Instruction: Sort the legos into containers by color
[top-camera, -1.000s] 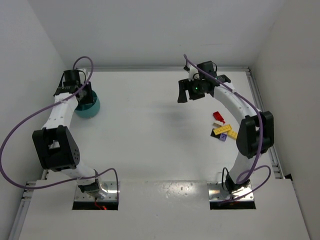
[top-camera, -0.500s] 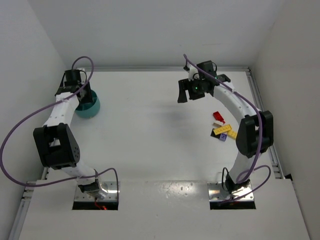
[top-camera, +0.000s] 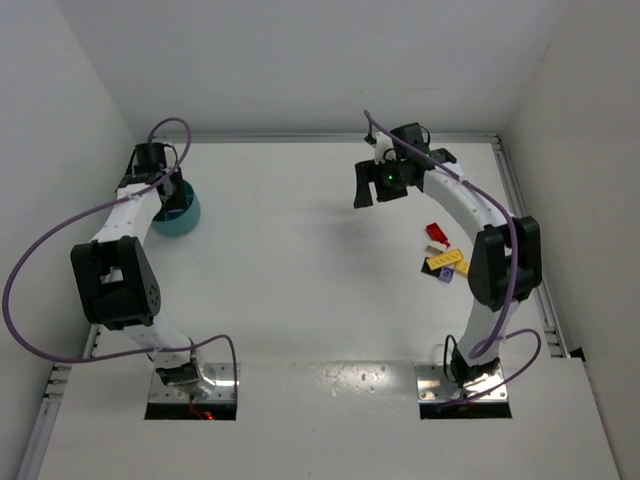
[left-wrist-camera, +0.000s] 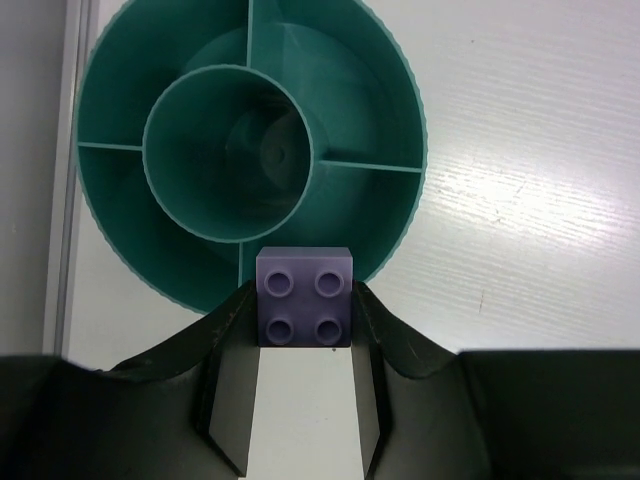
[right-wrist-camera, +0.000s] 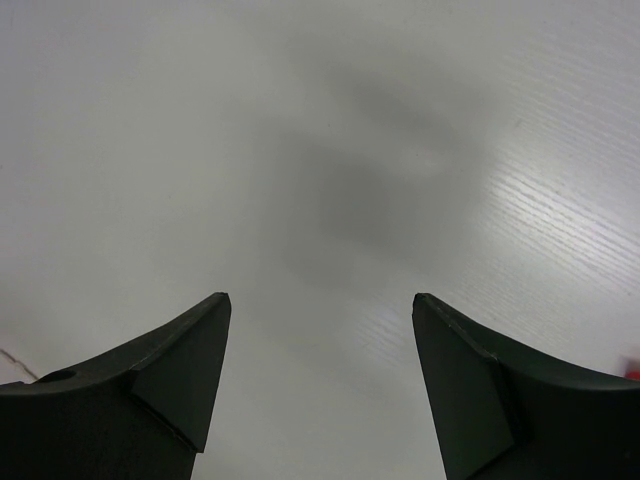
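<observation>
At the bottom centre of the left wrist view, the left gripper (left-wrist-camera: 305, 300) is clamped on a lavender four-stud brick (left-wrist-camera: 304, 285) that overlaps the near rim of the teal bowl (left-wrist-camera: 375, 110). The bowl's round middle cup and four outer compartments look empty. Its far edge is cut off at the frame's top, and overhead the left arm (top-camera: 130, 215) hides part of it; the right gripper (right-wrist-camera: 320, 298) stands wide apart over the table (right-wrist-camera: 300, 150), and the other legos (top-camera: 445, 258), heaped at right, are too small to count.

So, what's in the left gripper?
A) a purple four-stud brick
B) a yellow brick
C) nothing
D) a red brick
A: the left wrist view shows a purple brick with four studs clamped in the left gripper, by the near rim of the bowl.
</observation>
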